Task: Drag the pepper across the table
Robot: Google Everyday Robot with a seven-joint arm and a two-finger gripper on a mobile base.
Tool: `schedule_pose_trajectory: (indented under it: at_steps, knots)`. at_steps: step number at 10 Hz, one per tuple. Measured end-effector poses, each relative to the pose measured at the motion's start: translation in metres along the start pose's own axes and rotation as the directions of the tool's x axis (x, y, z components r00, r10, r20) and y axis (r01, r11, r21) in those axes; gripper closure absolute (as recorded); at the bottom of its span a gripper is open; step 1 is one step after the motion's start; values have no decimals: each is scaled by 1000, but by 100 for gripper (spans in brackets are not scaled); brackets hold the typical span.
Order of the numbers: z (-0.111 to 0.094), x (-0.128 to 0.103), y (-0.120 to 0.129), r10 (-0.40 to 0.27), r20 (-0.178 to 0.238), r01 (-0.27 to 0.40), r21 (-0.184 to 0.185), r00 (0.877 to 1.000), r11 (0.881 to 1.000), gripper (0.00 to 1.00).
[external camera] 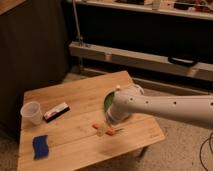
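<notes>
— So, where is the gripper (109, 131)?

— Well above the table (75, 95), near its front edge, right over the pepper (97, 127). The white arm (165, 107) reaches in from the right, and its thick wrist end covers most of the gripper from above.

— Is it clamped on anything?

— No. Its jaws stand wide apart, and nothing is pinched between them. A pale part of it shows at the middle of the pepper. Whether it touches the pepper or only sits just over it, I cannot tell.

— And the pepper itself?

— Lying flat on the wood, lengthwise roughly left to right. Its orange end sticks out to the left of the gripper, and a thinner bit shows on the right side.

— What else is on the table?

— A green bowl (107, 101) sits just behind the pepper, mostly hidden by the arm, so only a sliver of its rim shows. Well apart to the left, a clear cup (31, 112) stands near the left edge, with a small white packet (56, 111) with a dark stripe just beside it. A blue sponge (40, 146) lies at the front-left corner, apart from both.
</notes>
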Motion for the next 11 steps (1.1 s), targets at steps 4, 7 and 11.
schedule_pose_trajectory:
  at_steps: [4, 7, 11]
  knots:
    - [24, 15, -5, 25, -46, -25, 1, 999, 1000, 20]
    - [43, 17, -5, 30, -71, -30, -2, 997, 1000, 20]
    - [49, 21, -11, 61, -76, -58, 39, 995, 998, 27]
